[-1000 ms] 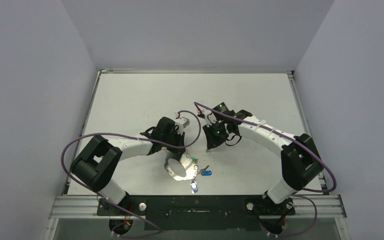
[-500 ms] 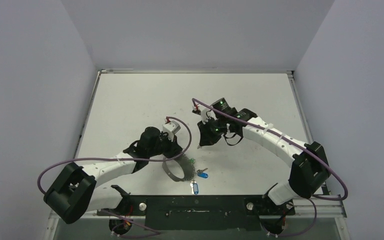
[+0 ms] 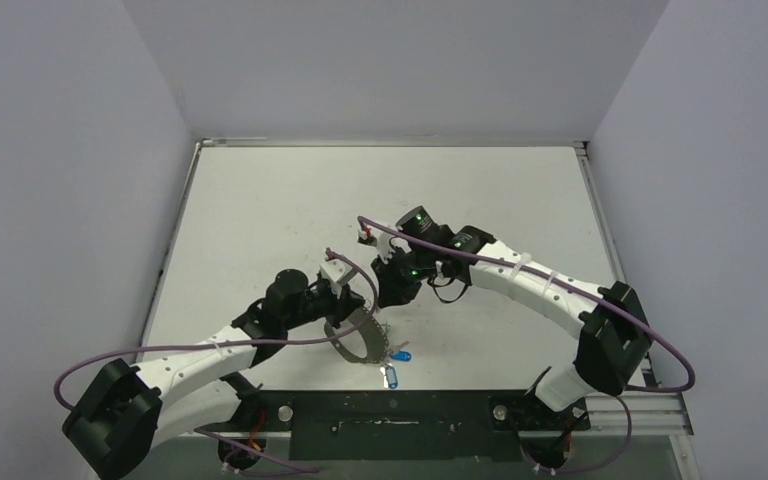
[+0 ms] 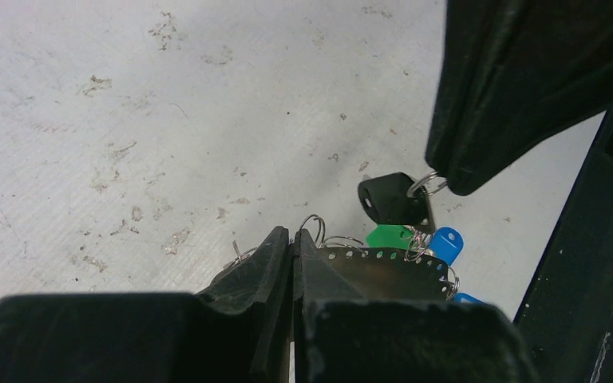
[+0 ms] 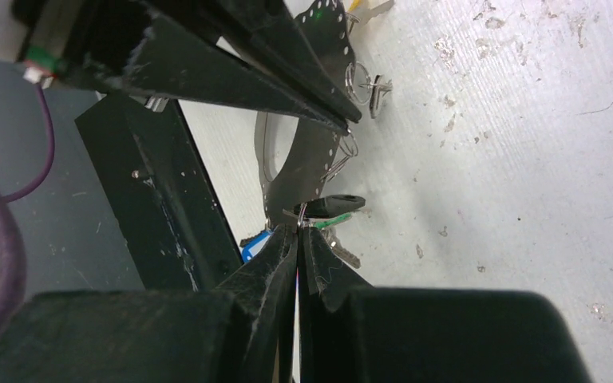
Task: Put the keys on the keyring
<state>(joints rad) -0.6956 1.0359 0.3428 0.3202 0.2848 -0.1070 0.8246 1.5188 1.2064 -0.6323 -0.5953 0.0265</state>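
The keyring [image 3: 354,339] is a wide silvery band with a row of holes, standing near the table's front edge. My left gripper [image 3: 348,306] is shut on a small wire ring at its edge, as the left wrist view [image 4: 292,236] shows, with the band [image 4: 383,271] just past the tips. My right gripper [image 3: 386,299] is shut on the small wire ring of a black-headed key [image 5: 337,203], which hangs beside the band [image 5: 307,159]; the tips [image 5: 298,230] are pressed together. A green tag [image 4: 389,236] and a blue key [image 4: 447,242] lie by the band. A second blue key [image 3: 390,375] lies nearer the front.
A black metal rail [image 3: 390,410] runs along the table's near edge, close to the keys, and also shows in the right wrist view [image 5: 160,207]. Purple cables [image 3: 190,346] loop over both arms. The two grippers are close together over the keyring.
The right gripper has moved left and up to the keyring. The left arm has swung its elbow down and left, and its gripper has risen.
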